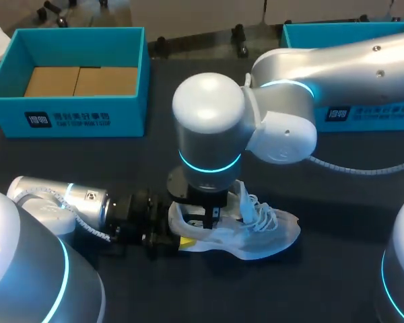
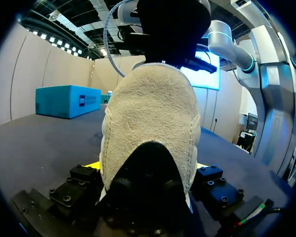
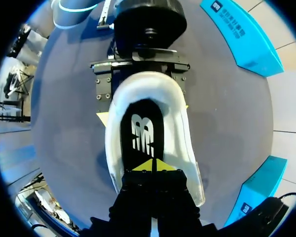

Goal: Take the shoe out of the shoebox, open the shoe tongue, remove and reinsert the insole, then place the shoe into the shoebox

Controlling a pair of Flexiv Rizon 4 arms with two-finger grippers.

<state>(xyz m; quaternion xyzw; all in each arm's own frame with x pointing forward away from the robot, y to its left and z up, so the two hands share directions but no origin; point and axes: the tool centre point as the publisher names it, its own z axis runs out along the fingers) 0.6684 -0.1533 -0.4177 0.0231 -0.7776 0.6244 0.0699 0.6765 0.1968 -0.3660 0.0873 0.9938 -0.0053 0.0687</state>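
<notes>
Shoe [image 1: 256, 232] out on the table [image 1: 337, 282], heel clamped from both sides in my left gripper [image 3: 144, 112], right gripper [image 3: 152, 165] tips closed together down on the insole [image 3: 140, 131]; best to pin the heel and smooth the insole flat toeward.

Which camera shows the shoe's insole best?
The right wrist view: it looks straight down into the shoe at the black insole. The left wrist view shows only the heel; the head view mostly hides it behind the right arm.

Even overhead light, soft shadow beneath the shoe [image 1: 276, 232], mild sheen on the right arm [image 1: 337, 74]
</notes>
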